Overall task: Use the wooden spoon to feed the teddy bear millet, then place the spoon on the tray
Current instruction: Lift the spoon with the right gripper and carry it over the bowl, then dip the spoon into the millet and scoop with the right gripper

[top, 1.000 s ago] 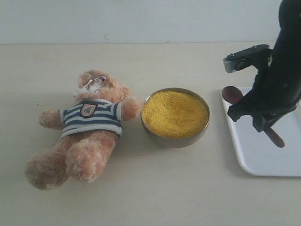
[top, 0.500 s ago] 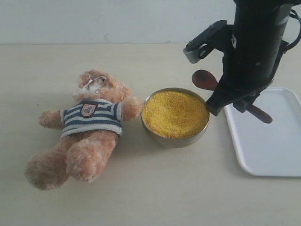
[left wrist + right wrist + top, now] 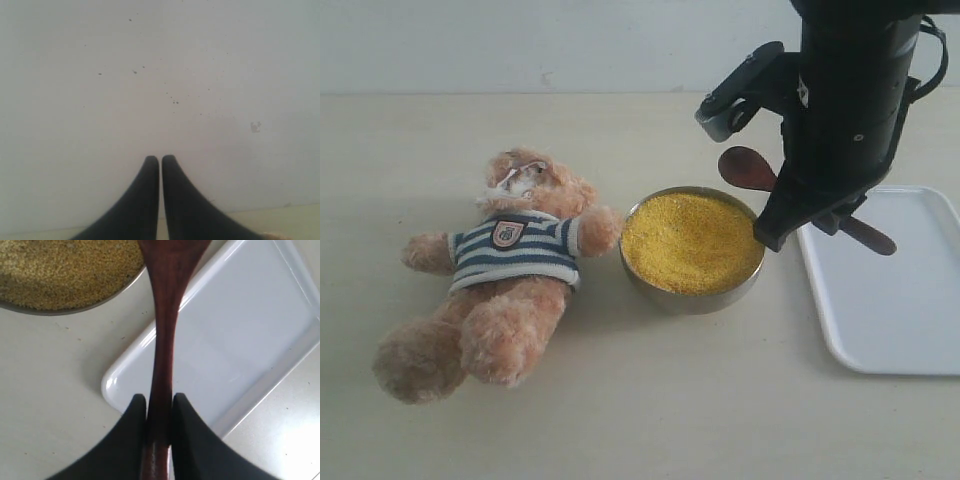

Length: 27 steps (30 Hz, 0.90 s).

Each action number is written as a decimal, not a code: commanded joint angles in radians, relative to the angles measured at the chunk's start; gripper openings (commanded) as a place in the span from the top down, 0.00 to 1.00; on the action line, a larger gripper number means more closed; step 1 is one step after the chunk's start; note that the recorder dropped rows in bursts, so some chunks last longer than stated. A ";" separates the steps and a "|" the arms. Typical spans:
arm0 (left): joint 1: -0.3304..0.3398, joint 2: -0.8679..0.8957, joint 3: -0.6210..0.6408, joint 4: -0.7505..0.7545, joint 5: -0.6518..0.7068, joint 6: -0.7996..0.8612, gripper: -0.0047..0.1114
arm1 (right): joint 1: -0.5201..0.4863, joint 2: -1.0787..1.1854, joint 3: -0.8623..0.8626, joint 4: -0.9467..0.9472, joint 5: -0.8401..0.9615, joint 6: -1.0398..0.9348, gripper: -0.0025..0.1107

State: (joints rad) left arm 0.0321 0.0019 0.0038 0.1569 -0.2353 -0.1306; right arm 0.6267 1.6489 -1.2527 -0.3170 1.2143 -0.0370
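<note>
Navy-white striped teddy bear [image 3: 510, 250], yellow millet [image 3: 690, 242], white tray [image 3: 890, 320].

Right arm [image 3: 850, 90] occupies the upper right of the exterior frame, wrist directed downward. Right gripper [image 3: 160, 401]: fingers clamped on both sides of the wooden spoon [image 3: 166, 305] handle. Left gripper [image 3: 160, 161] (visible in its wrist view only): fingertips pressed together, nothing between them.
</note>
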 commanded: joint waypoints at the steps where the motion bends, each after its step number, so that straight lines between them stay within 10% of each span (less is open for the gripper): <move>1: -0.007 -0.002 -0.004 -0.004 0.000 -0.004 0.93 | 0.001 -0.012 -0.006 -0.007 0.007 0.004 0.98; 27: -0.007 -0.002 -0.004 -0.004 0.000 -0.004 0.93 | 0.131 0.099 -0.006 -0.143 0.007 0.024 0.98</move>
State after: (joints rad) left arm 0.0321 0.0019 0.0038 0.1569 -0.2353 -0.1306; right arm 0.7216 1.7522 -1.2539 -0.3876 1.2162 -0.0455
